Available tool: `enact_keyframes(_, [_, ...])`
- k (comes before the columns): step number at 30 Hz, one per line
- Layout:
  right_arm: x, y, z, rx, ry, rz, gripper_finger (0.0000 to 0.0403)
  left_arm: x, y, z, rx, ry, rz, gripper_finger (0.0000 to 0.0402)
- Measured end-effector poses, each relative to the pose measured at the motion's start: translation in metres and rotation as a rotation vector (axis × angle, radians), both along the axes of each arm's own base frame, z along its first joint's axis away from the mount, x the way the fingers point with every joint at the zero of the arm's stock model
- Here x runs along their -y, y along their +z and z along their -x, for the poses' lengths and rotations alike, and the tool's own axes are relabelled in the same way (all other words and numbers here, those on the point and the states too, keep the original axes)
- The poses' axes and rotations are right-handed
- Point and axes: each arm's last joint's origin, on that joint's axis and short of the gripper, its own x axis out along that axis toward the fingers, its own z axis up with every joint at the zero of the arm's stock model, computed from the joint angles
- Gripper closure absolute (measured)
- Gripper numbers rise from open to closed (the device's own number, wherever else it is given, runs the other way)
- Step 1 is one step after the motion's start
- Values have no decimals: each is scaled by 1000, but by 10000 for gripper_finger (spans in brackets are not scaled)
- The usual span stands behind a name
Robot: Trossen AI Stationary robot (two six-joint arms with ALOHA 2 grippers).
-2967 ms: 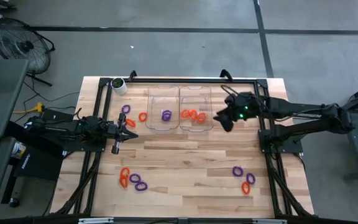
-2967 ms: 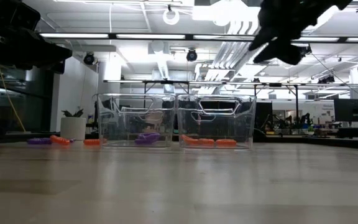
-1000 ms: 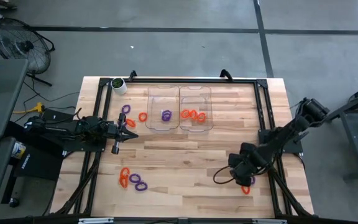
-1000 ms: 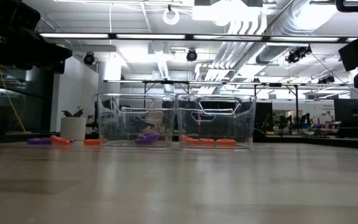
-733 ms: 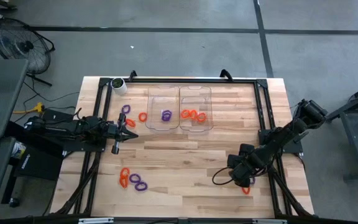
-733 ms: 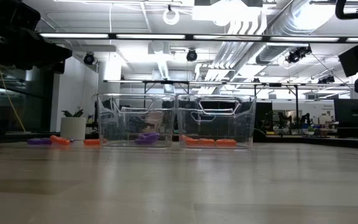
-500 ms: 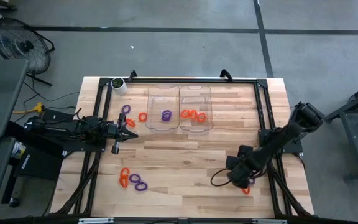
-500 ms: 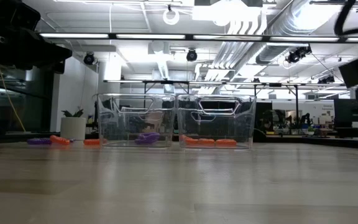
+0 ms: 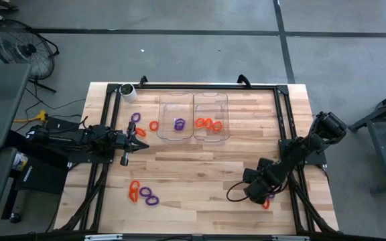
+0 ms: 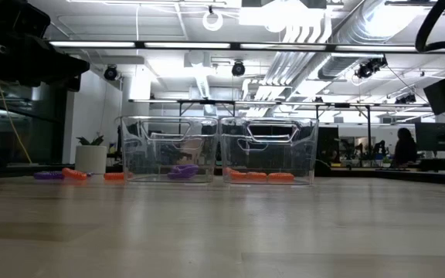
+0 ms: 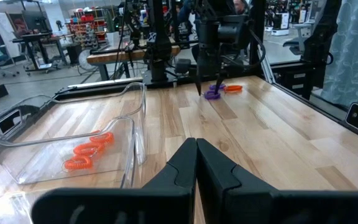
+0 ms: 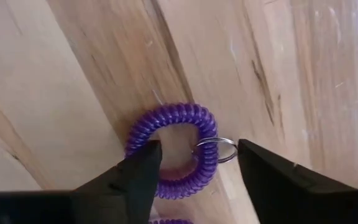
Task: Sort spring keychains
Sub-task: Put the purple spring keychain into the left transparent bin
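Orange and purple spring keychains lie flat in loose groups on the wooden table. My right gripper is open and points down over the near-right group. Its fingers stand on either side of one purple keychain's side that bears a metal ring. An orange keychain lies just beside it. The left clear tray holds a purple keychain, and the right clear tray holds orange ones. My left gripper is shut and waits left of the trays. My right gripper comes at the purple keychain from above, pointing down. One finger overlaps the coil's edge and the other stands beyond the metal ring. Whether either finger touches the coil, I cannot tell. The keychain lies flat on the table.
More keychains lie left of the trays and near the left edge. A green plant in a white pot stands at the far left corner. A black frame edges the table.
My right gripper has moved a long way toward the near edge and come down over the near-right keychains. Its arm has slid out toward the right edge of the low view. The keychains have stayed where they were.
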Motion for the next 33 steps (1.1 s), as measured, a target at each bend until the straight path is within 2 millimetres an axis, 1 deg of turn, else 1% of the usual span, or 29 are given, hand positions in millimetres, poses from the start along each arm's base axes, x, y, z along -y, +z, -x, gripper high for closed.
enact_keyframes(7, [-2, -1, -2, 17, -57, -36, 289, 0, 0, 0, 0, 0, 0, 401])
enact_keyframes(10, [-3, -1, -2, 21, -92, -40, 318, 0, 0, 0, 0, 0, 0, 401])
enact_keyframes(25, [-3, -1, -4, 42, -254, -49, 322, 0, 0, 0, 0, 0, 0, 401])
enact_keyframes(33, [-3, 3, -4, 69, -281, -62, 322, 0, 0, 0, 0, 0, 0, 401])
